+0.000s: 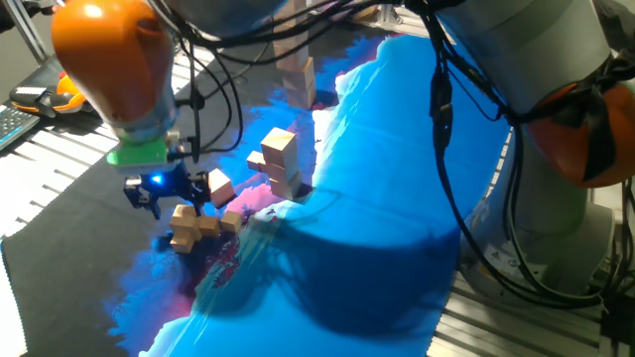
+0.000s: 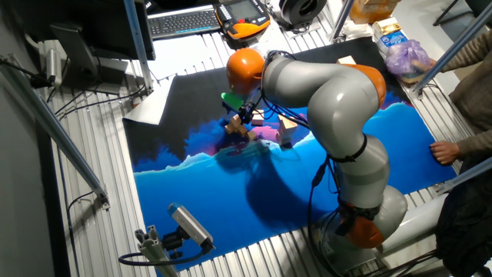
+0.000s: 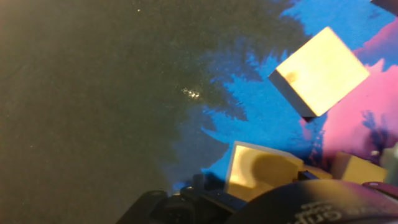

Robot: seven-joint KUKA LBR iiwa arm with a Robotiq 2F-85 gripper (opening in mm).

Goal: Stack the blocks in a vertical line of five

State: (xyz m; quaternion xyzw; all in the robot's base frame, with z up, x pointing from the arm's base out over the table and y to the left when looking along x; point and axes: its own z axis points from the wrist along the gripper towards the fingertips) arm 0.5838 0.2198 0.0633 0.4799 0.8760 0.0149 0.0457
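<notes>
Nearest in the hand view, a pale wooden cube sits right at the base of the gripper, its flat face catching the light and partly shadowed; the fingers are spread, not pressed onto it, though the dark housing hides their tips; a second, larger cube lies just beyond, up and to the right, tilted corner-on over the blue and pink mat. From one fixed view the gripper hangs low over a loose cluster of cubes lying touching one another, so the coming move, I judge, turns on that cluster; the partial stack stands near, off to the gripper's side across the mat and further from that camera; it looks a few blocks high, short of five, its upper block sitting slightly askew. The blocks are plain, matt, sharp-edged unpainted wood with no long axis to favour; the mat is printed cloth with soft folds on the slatted bench; furthest back another pale upright pile rises, partly hidden behind cables.
</notes>
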